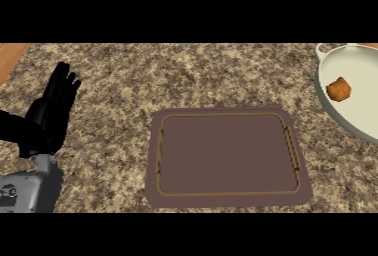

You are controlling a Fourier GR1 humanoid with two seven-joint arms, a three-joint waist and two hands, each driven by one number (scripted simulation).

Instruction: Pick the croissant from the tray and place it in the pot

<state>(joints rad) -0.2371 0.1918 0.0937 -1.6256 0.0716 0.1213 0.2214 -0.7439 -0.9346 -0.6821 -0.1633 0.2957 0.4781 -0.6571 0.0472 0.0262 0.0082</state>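
The golden-brown croissant [339, 89] lies inside the pale pot [325, 104], which is cut off by the right edge of the head view. The brown tray [227, 199] sits in the middle of the counter with nothing on it. My left hand [52, 112] rests open at the left edge, fingers straight and pointing up, well away from the tray and the pot. My right hand does not show anywhere.
The speckled granite counter [148, 75] fills the view. A strip of orange wood [11, 57] shows at the top left corner. The pot's white handle [322, 48] sticks out at the top right.
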